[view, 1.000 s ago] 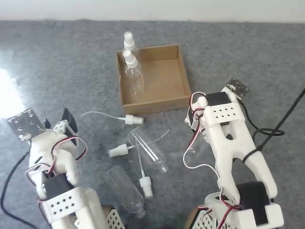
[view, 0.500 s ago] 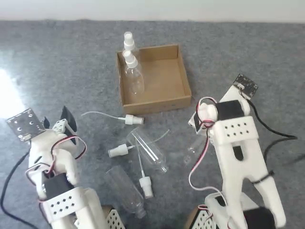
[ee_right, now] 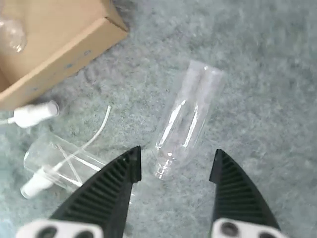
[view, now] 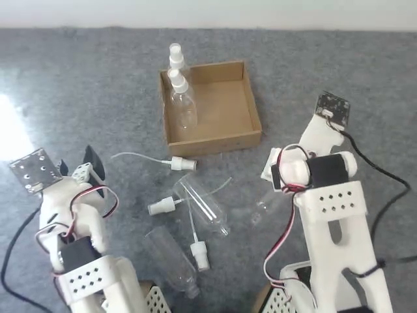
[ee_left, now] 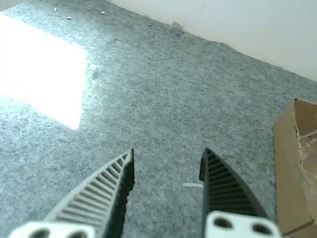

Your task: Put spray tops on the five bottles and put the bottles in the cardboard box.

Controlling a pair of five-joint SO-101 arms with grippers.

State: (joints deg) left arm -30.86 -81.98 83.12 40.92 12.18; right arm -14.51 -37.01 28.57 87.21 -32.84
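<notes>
Farthest out from the cardboard box [view: 215, 142] on its near side, toward the arms, a clear bottle [view: 172, 261] lies capless on the grey worktop [view: 78, 78]. A loose spray top [view: 200, 253] lies just beside it. Closer to the box lies a second bottle [view: 203, 205], also capless, with a second spray top [view: 163, 207] near its left side and a thin tube lying across it.

The left gripper [ee_left: 166, 166] sits low over bare worktop off the box's near-left corner. Its fingers are partly open with nothing between them.

Off the box's near-right corner lies a third bottle [ee_right: 190, 109], with its open neck pointing away from the box. The right gripper [ee_right: 177, 150] hangs over that neck, one finger on each side and set about half open. I cannot tell whether they touch the bottle.

Just in front of the box's near wall rests a third spray top [view: 182, 163], its tube trailing off to the left.

Inside the box, against its left wall, is a capped bottle [view: 183, 104] with its spray top on. At the box's far-left corner is another capped bottle [view: 176, 59]. I cannot tell whether it stands inside the box or just behind it.
</notes>
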